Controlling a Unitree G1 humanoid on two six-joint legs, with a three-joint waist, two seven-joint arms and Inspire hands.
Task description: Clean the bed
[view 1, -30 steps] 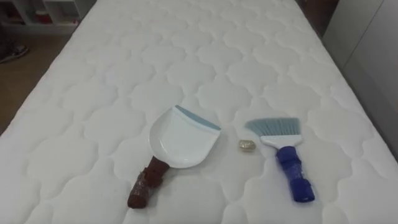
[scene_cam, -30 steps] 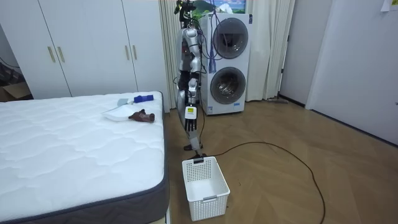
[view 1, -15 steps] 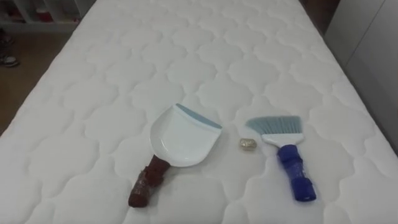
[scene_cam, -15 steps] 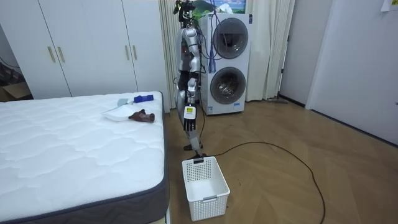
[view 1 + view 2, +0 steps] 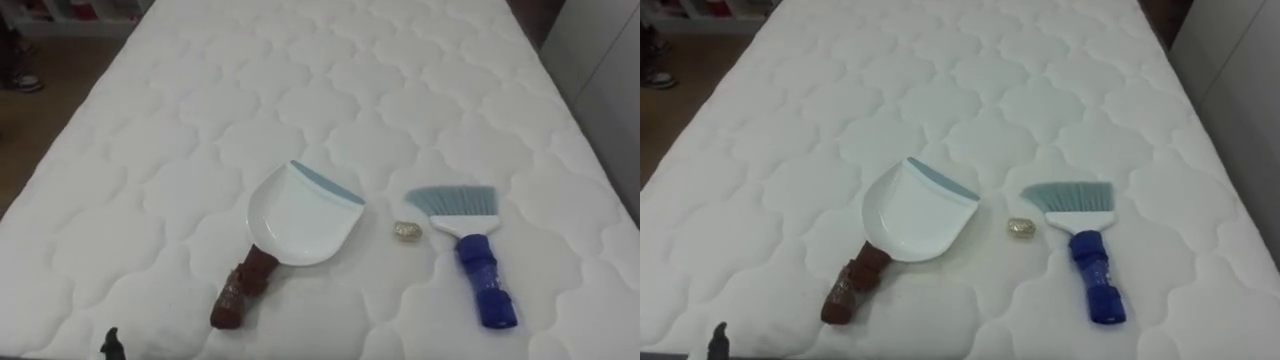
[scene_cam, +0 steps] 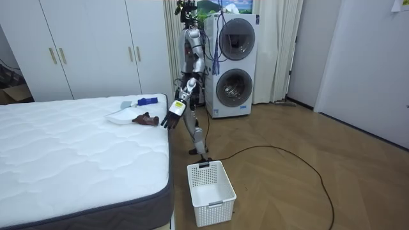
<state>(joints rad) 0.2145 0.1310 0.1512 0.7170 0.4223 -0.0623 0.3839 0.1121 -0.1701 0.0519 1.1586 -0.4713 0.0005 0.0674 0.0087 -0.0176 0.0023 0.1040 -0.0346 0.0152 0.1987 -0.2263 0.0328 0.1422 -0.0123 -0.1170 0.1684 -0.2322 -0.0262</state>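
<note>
A white dustpan with a brown handle lies on the quilted white mattress near its foot end. To its right lies a brush with pale blue bristles and a blue handle. A small crumpled gold scrap rests between the two. I stand at the foot of the bed, facing it. My left hand is raised toward the mattress edge with relaxed fingers, holding nothing. A dark fingertip of that hand peeks in at the lower left, short of the dustpan handle.
A white slatted basket stands on the wooden floor beside the bed's foot corner. Stacked washing machines are behind me and white wardrobes line the far wall. Brown floor runs along the bed's left side.
My left arm has swung up from hanging at my side toward the bed. Its fingertip now shows at the eye view's lower left. The head camera has shifted slightly.
</note>
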